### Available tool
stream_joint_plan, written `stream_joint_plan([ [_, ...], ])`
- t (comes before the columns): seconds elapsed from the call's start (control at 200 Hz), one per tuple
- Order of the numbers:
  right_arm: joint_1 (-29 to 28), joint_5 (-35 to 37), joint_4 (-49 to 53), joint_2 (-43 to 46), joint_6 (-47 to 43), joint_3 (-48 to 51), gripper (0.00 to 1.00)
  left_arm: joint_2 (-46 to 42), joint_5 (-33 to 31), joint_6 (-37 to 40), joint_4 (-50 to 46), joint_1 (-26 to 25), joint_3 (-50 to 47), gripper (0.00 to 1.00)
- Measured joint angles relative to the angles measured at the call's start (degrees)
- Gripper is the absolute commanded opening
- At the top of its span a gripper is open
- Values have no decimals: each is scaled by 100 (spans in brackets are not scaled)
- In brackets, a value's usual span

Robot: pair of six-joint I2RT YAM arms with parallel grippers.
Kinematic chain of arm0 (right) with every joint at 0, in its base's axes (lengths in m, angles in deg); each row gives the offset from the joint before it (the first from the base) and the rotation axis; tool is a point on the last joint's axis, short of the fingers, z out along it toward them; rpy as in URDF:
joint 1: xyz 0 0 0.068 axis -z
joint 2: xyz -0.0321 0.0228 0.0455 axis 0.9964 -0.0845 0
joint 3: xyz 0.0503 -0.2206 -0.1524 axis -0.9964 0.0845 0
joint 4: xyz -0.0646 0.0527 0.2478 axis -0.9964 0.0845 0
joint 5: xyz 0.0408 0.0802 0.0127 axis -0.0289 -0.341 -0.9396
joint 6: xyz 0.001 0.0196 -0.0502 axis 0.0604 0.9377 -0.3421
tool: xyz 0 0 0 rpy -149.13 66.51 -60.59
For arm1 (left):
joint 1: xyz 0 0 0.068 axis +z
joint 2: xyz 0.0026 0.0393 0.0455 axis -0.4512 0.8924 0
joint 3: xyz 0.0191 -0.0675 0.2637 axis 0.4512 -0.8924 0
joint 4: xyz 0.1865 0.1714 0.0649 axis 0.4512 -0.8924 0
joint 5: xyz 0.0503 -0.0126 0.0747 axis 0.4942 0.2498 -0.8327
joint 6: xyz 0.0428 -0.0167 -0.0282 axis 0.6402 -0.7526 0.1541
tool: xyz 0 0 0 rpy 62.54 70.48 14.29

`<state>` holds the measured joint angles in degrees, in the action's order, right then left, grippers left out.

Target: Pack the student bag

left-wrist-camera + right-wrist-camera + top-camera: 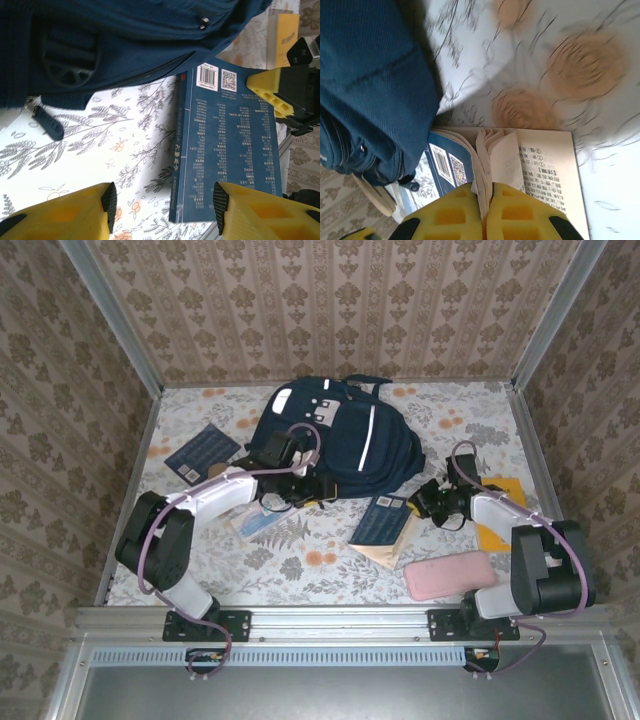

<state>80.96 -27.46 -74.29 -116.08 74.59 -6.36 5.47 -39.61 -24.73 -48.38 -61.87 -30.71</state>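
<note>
The navy student bag (335, 435) lies at the back middle of the table, white stripe up. My left gripper (315, 488) hovers at its near left corner, open with nothing between the fingers (164, 202). Ahead of it are the bag's underside (125, 40) and a blue book (225, 145). That blue book (382, 520) lies in front of the bag. My right gripper (422, 502) is shut on its right edge, and the yellow fingers (487, 205) pinch several lifted pages (502, 155). The blue cover (445, 167) lies to the left, by the bag (370, 90).
A pink pencil case (450, 575) lies near the front right. A yellow book (500, 510) sits under the right arm. Another blue book (203, 452) lies left of the bag, and a pale blue item (262, 520) under the left arm. A zipper pull (47, 122) rests on the cloth.
</note>
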Motion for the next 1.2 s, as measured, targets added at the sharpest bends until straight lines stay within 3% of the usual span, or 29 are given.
stream_joint_plan([
  [0.385,-560,-240,-1036,0,813,319,0,658,713,-1073,1478,-63,-457,58],
  [0.825,-901,-240,-1735,0,1307,531,0,1574,1558,-1786,2367,-249,-457,55],
  [0.955,-940,-232,-1860,0,1384,623,0,1746,1775,-2055,2734,-293,-459,46],
  [1.09,-962,-208,-1873,59,1410,693,0,1849,1864,-2293,3060,-291,-540,26],
  [1.2,-1003,-162,-1853,216,1427,708,0,1827,1939,-2369,3165,-291,-551,15],
])
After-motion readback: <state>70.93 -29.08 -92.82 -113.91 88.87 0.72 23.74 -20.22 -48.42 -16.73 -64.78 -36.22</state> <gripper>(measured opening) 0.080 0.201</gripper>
